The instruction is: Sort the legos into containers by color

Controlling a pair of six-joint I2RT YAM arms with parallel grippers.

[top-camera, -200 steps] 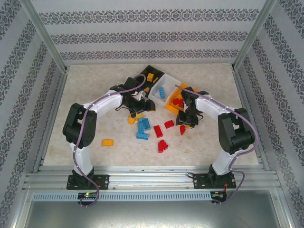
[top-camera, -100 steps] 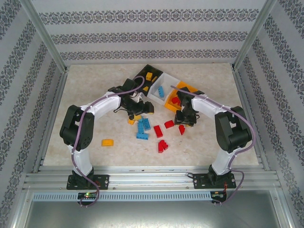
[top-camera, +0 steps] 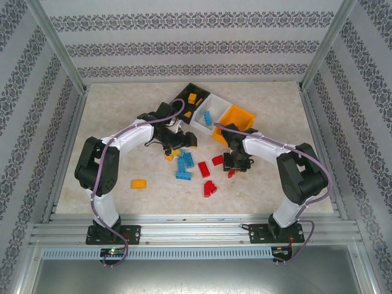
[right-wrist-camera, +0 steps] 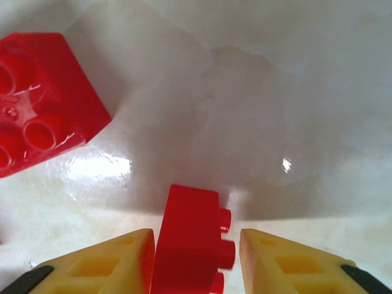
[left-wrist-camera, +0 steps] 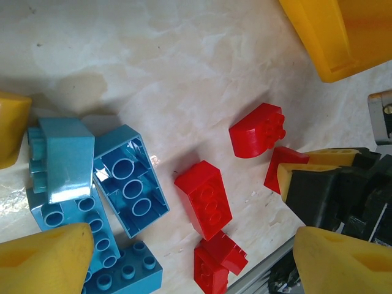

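The containers stand in a row at the back: black [top-camera: 191, 98] with yellow legos, white [top-camera: 211, 117] with a blue one, orange [top-camera: 236, 116]. On the table lie blue legos [top-camera: 184, 164], red legos [top-camera: 204, 169] and yellow ones [top-camera: 138, 183]. My right gripper [top-camera: 233, 164] is low over the table. Its fingers straddle a small red lego [right-wrist-camera: 190, 245]: the left pad touches it and a gap shows at the studs. My left gripper [top-camera: 177, 142] hangs wide open above the blue legos [left-wrist-camera: 122, 184] and a red lego [left-wrist-camera: 205, 199], holding nothing.
A red two-brick clump [top-camera: 210, 188] lies nearest the front. A further red lego [right-wrist-camera: 43, 104] sits just left of the right gripper. A corner of the orange bin [left-wrist-camera: 343, 37] and the right arm's fingers [left-wrist-camera: 306, 177] are close to the left gripper.
The right arm has come down a little, and its jaws now straddle a red lego. The left arm has hardly moved.
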